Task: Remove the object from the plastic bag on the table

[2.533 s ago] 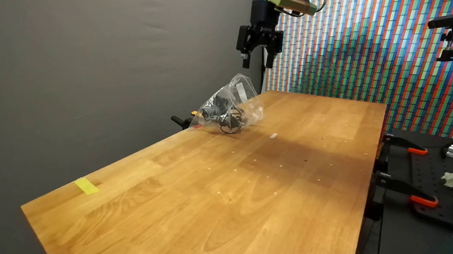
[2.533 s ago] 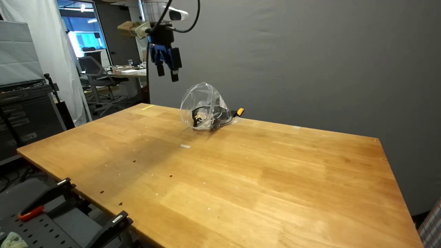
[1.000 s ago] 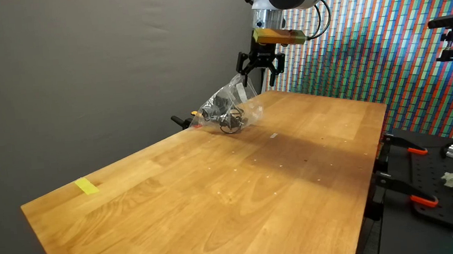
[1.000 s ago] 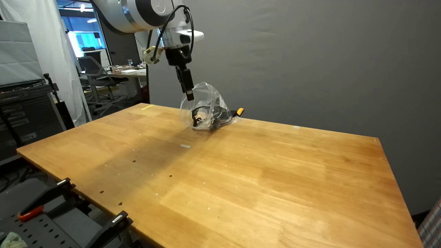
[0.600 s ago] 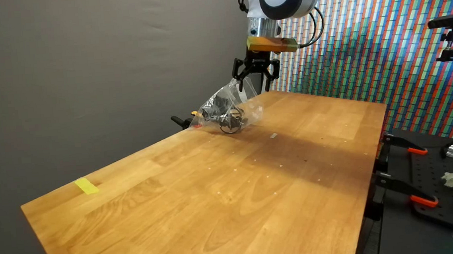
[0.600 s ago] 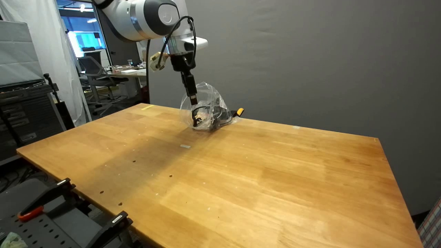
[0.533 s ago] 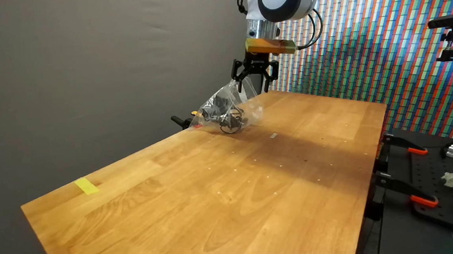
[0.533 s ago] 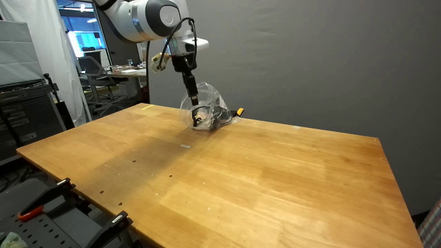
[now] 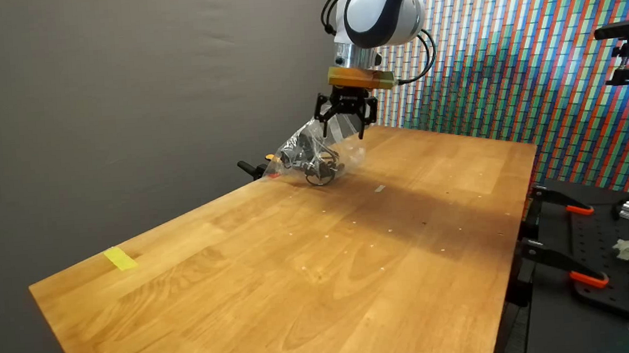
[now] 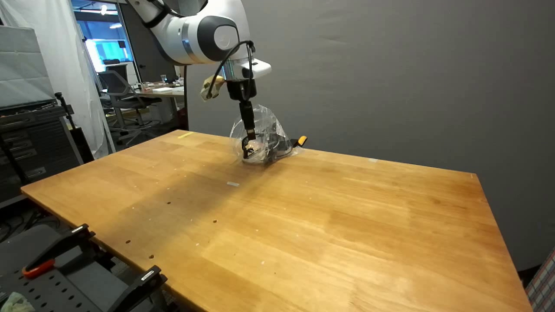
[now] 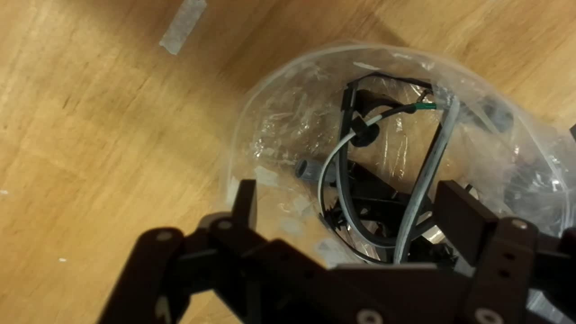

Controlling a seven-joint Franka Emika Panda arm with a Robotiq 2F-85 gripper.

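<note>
The clear plastic bag stands puffed up at the table's back edge; it also shows in an exterior view. In the wrist view its round mouth opens toward the camera. Inside lies a dark object with black and grey cables, seen closely in the wrist view. My gripper is open and points down at the bag's mouth. In an exterior view its fingertips overlap the bag's open side. In the wrist view the fingers stand apart on either side of the cables, holding nothing.
A clamp with a dark handle sits at the table edge beside the bag; its yellow part shows in an exterior view. A grey wall rises behind the table. Black clamps hold the table's opposite edge.
My gripper has come down from above the bag to its mouth, turned about its axis and stayed open. The bag's rim has shifted slightly inward; the object inside shows no clear movement.
</note>
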